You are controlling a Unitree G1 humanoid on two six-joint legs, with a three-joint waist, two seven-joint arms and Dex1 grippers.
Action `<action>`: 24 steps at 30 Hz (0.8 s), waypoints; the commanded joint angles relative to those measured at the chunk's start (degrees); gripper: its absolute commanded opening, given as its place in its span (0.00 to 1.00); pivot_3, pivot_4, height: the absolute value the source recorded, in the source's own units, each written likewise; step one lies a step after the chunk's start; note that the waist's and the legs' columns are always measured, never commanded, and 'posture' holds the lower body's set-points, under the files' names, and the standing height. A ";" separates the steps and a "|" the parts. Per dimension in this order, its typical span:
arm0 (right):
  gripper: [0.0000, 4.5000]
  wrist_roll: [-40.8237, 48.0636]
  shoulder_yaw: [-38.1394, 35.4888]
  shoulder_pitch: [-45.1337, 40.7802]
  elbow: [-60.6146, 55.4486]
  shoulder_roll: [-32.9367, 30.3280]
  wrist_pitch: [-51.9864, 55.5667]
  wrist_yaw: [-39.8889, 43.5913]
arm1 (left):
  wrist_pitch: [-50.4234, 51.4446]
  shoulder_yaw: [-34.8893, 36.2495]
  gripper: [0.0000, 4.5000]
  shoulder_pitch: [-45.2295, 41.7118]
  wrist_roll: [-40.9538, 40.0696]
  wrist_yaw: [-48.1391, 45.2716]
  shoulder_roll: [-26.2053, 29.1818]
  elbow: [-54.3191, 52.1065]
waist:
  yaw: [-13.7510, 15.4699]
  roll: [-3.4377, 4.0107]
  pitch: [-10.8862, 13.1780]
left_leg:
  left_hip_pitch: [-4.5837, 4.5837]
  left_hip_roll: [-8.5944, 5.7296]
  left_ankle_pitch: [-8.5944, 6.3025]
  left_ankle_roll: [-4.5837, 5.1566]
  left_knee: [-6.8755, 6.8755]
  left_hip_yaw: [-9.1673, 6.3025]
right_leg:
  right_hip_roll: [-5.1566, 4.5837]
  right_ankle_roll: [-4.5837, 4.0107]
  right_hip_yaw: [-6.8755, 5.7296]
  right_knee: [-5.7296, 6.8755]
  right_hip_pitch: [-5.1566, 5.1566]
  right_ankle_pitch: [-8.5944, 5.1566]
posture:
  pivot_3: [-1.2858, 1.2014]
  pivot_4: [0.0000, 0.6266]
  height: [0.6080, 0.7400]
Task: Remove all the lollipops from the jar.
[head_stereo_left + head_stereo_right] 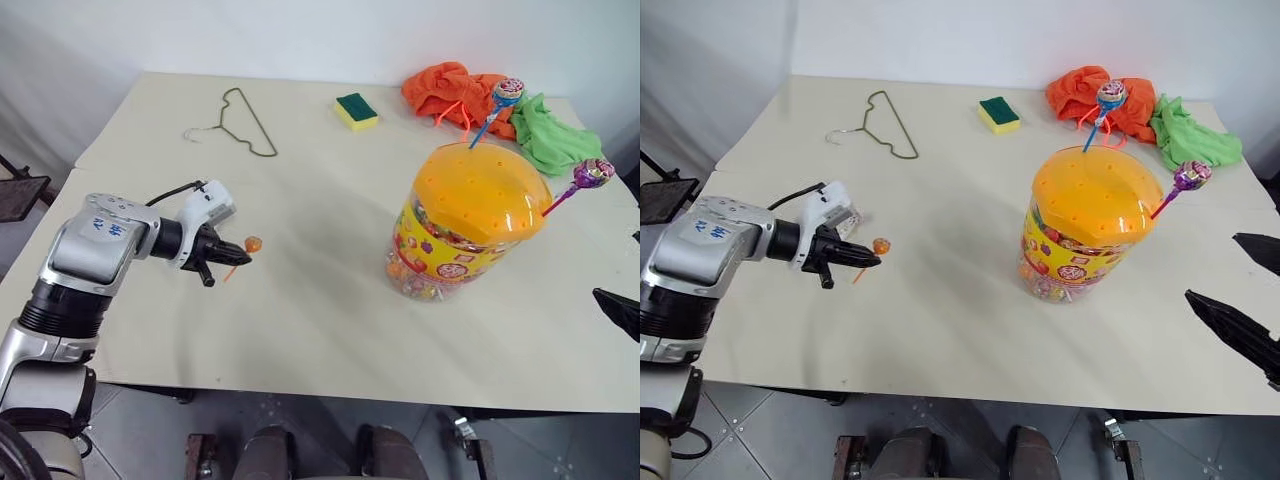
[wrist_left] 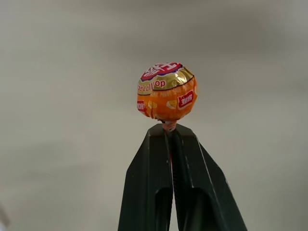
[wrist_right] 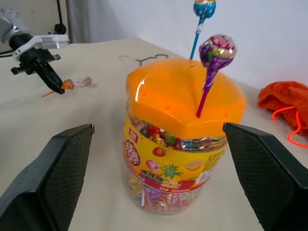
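- The left gripper (image 1: pixel 232 257) was clamped on the stick of an orange-wrapped lollipop (image 1: pixel 253 244), with the candy head projecting just past the fingertips.
- This gripper was positioned over the left part of the table (image 1: pixel 300 330), well apart from the jar (image 1: pixel 462 225).
- In the left wrist view, the two black fingers (image 2: pixel 154 192) met tightly at the stick directly under the orange lollipop head.
- In the right wrist view, a further wrapped lollipop (image 3: pixel 84 81) lay just beside the left gripper's tips, on the table surface.
- The jar stood upright on the right part of the table, with its orange domed lid (image 1: pixel 480 190) in place.
- Two lollipops remained inserted in the lid holes: a blue-stick lollipop (image 1: pixel 507 93) at the far side, and a purple-wrapped lollipop on a pink stick (image 1: pixel 594 173) leaning out toward the right.
- The right gripper (image 3: pixel 159 178) was spread wide and held nothing; its fingers (image 3: pixel 53 178) framed the jar on either side without touching it.
- In the head views, the right gripper was located above the right edge area of the table, apart from the jar.
- A wire hanger (image 1: pixel 240 122), a yellow-green sponge (image 1: pixel 356 111), an orange cloth (image 1: pixel 450 92) and a green cloth (image 1: pixel 552 135) lay at the far part of the table.
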 commanded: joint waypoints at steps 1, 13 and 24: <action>1.00 -0.76 -0.27 -1.00 0.36 -0.25 0.45 0.21 | 3.14 -2.05 0.00 0.48 -0.08 0.00 3.07 -3.29 | -0.09 0.00 0.00 | 0.00 0.00 0.00 0.00 0.00 0.01 | 0.00 0.00 0.00 0.00 0.00 0.00 | 0.52 0.24 1.00; 1.00 -2.49 1.68 -3.82 0.73 0.06 1.93 0.40 | 3.41 -6.12 0.65 -3.01 1.69 0.56 7.90 -2.80 | 0.02 0.00 0.00 | 0.00 0.00 0.00 -0.01 0.00 0.04 | 0.01 -0.01 0.01 0.01 -0.01 -0.01 | 0.52 0.24 1.00; 1.00 -3.04 0.30 -3.99 0.51 0.13 2.59 0.40 | -4.05 1.21 0.99 -11.96 -4.68 -4.27 4.23 0.37 | 0.05 0.00 0.00 | 0.00 0.00 0.00 0.00 0.02 0.05 | 0.02 -0.01 0.01 0.01 -0.01 0.00 | 0.52 0.24 1.00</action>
